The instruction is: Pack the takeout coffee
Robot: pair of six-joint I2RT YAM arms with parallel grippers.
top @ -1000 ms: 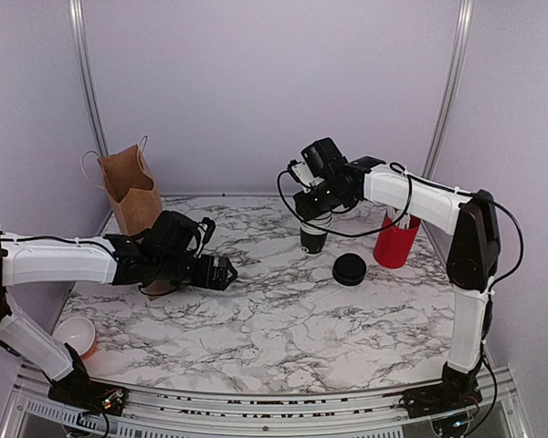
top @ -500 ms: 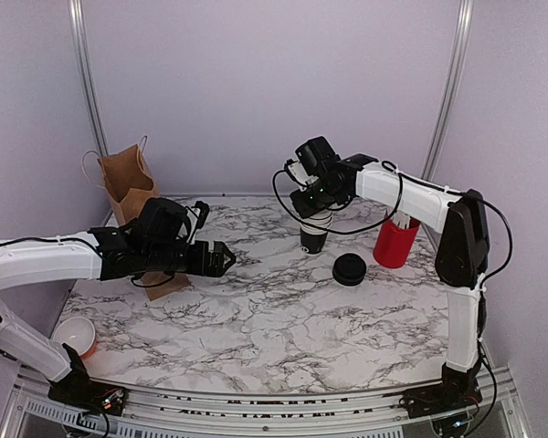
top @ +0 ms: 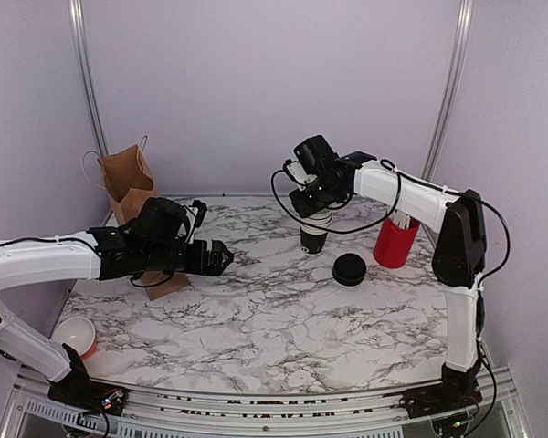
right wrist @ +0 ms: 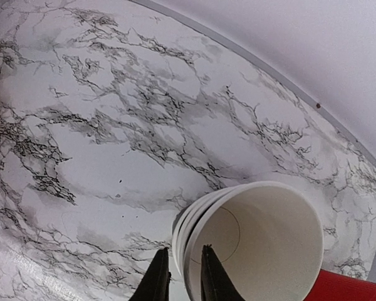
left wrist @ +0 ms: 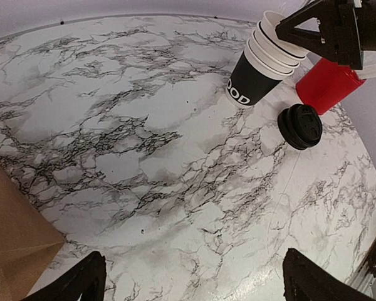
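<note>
Your right pincer (right wrist: pixel 183 254) was down on the stack of cups (left wrist: pixel 254 78), which stood near the far edge of the table (top: pixel 283 319), a bit right of the middle. The fingers were narrow, one down inside the stack and one outside, with the white rims between them. Honestly I couldn't tell if they'd actually bitten down or were just straddling it.

The coffee's lid (left wrist: pixel 299 125) was lying flat on the table, just beside the stack on its near right side and not touching it. The red cup (top: pixel 395 242) with its white sticks was close by, toward the far right corner. The black cups were all nested in that stack, and I couldn't tell which one was the coffee's own.

Your left pincer (left wrist: pixel 194 254) hung over the left half of the table, spread wide, with nothing in it. The brown bag (top: pixel 132 187) was standing in the far left corner, just beside it.
</note>
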